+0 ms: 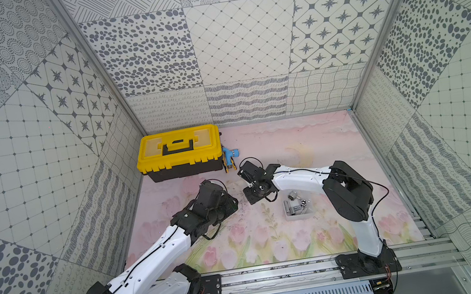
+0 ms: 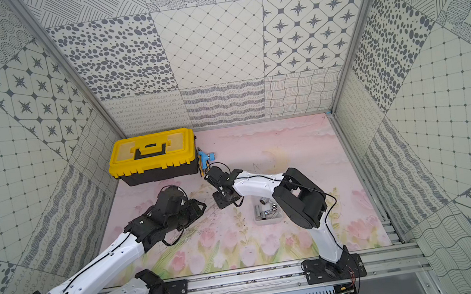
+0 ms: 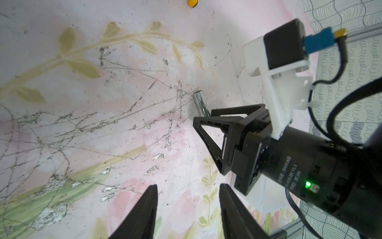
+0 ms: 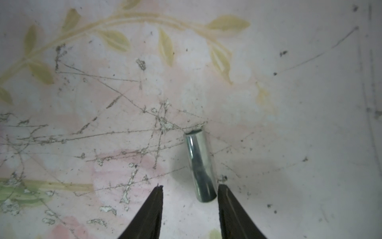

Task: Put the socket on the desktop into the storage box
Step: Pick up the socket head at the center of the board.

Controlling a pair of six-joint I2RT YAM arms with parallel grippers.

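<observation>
A small shiny metal socket (image 4: 199,165) lies on the pink flowered mat, also seen from the left wrist (image 3: 200,102). My right gripper (image 4: 190,186) is open and low over it. The socket's near end lies between the fingertips, close against one finger (image 4: 224,198), with a wide gap to the other. In both top views the right gripper (image 1: 250,196) (image 2: 222,201) hides the socket. The storage box (image 1: 300,216) (image 2: 269,220), a clear tray holding several sockets, sits just right of it. My left gripper (image 3: 188,185) (image 1: 232,205) is open and holds nothing.
A yellow-lidded black toolbox (image 1: 179,151) stands at the back left, with a blue tool (image 1: 229,155) leaning beside it. Patterned walls close in three sides. The arms' metal rail (image 1: 278,274) runs along the front edge. The two grippers are close together mid-mat.
</observation>
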